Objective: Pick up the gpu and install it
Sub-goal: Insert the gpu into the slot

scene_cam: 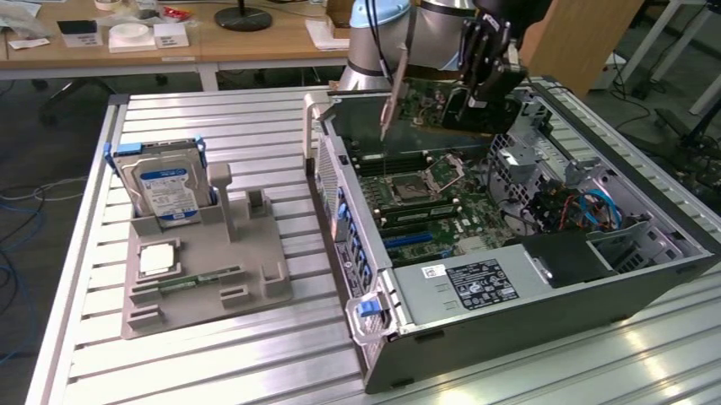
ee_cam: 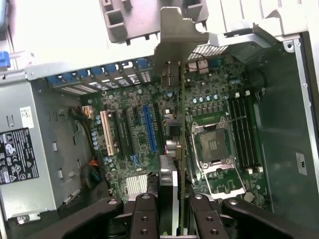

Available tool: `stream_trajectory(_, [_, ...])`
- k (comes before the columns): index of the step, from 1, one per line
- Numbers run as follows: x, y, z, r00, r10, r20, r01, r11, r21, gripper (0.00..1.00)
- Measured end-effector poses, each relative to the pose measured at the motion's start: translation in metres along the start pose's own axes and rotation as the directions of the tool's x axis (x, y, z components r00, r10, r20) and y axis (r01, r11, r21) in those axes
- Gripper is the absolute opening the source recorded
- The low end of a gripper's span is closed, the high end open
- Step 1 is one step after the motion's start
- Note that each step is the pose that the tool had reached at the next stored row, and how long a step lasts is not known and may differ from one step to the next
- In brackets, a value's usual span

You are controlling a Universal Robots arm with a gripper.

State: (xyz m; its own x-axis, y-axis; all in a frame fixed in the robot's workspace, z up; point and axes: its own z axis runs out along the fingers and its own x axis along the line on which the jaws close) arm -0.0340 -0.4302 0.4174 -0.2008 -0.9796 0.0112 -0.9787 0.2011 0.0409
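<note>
Power supply label: white print on black was noted; no wording could be read.
Hard drive label: blue-white; no wording could be read.

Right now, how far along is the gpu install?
Pickup looks done: the gripper is shut on the gpu, which is held up in the air. In hand: the card hangs edge-down over the open computer case, above the motherboard. Left: seating it. It sits in no slot yet, and the blue slot is empty.
</note>
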Motion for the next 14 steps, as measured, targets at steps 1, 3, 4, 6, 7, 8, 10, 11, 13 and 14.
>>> stream_trajectory(1, [0.0,0.0,0.0003,1.0,-0.003,0.0013,0.003,1.0,0.0071,0.28])
stream_trajectory(3, [0.0,-0.0001,0.001,1.0,-0.005,0.005,0.005,0.9997,0.0239,0.28])
stream_trajectory(4, [0.0,-0.0001,0.0013,1.0,-0.005,0.0065,0.005,0.9995,0.0318,0.28])
stream_trajectory(6, [0.0,-0.0002,0.002,0.9999,-0.006,0.0095,0.006,0.9988,0.0479,0.28])
stream_trajectory(7, [0.0,-0.0002,0.0024,0.9999,-0.006,0.011,0.006,0.9985,0.0553,0.28])
stream_trajectory(8, [0.0,-0.0002,0.0028,0.9999,-0.007,0.0123,0.006,0.998,0.0622,0.28])
stream_trajectory(10, [0.0,-0.0003,0.004,0.9999,-0.007,0.0135,0.007,0.9977,0.0678,0.28])
stream_trajectory(11, [0.0,-0.0003,0.0046,0.9999,-0.008,0.0135,0.007,0.9976,0.0682,0.28])
stream_trajectory(13, [0.0,-0.0003,0.0057,0.9999,-0.009,0.0135,0.008,0.9976,0.0684,0.28])
stream_trajectory(14, [0.0,-0.0003,0.0062,0.9999,-0.011,0.0135,0.01,0.9976,0.0684,0.28])
